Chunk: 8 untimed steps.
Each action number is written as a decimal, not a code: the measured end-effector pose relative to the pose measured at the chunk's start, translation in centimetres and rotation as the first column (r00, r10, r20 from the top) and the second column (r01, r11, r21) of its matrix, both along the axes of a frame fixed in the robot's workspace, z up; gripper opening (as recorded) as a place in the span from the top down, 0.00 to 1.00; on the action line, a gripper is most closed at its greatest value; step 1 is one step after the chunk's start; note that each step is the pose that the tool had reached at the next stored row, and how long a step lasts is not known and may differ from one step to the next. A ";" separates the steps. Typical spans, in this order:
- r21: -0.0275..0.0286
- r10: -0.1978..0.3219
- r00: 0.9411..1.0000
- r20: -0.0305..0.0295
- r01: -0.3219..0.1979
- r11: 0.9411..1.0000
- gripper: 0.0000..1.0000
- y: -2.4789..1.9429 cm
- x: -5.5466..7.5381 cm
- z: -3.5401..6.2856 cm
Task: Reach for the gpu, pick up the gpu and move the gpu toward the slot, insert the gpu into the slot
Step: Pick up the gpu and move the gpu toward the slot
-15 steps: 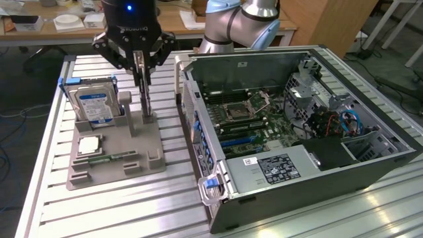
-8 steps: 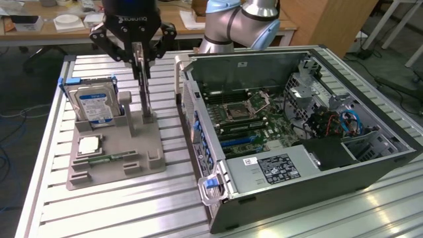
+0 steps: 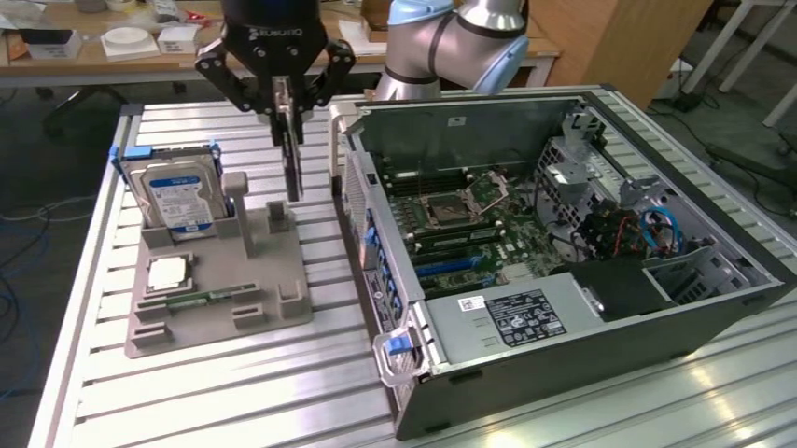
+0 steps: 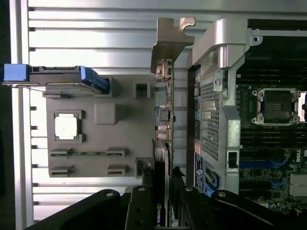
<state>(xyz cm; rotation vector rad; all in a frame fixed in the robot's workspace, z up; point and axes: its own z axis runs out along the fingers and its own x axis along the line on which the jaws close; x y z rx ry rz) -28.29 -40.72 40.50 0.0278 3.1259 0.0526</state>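
Note:
The gpu [image 3: 294, 159], a thin dark card, hangs on edge from my gripper [image 3: 289, 110], which is shut on its upper part. Its lower end is well above the table, over the gap between the grey fixture [image 3: 268, 313] and the case. In the wrist view the gpu [image 4: 164, 122] runs edge-on away from my gripper [image 4: 164, 196], and its grey metal bracket [image 4: 171, 43] is at the far end. The card sits beside the open computer case [image 3: 412, 322], outside its wall. Blue and black card slots [image 3: 451, 266] lie on the motherboard inside the case.
On the fixture a blue-and-white-labelled hard drive [image 3: 181, 191] stands upright, with a processor chip [image 3: 168, 273] and a green memory strip [image 3: 205, 299] in front. The case's raised side wall [image 3: 361, 201] stands between the card and the motherboard. A cluttered desk [image 3: 137, 42] lies behind.

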 end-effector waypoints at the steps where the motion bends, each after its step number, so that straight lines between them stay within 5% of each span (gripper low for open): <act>1: 0.000 0.000 1.000 -0.001 0.000 1.000 0.74 0.00 0.3 0.04; 8: 0.000 0.000 1.000 -0.006 0.000 1.000 0.74 0.00 2.5 0.30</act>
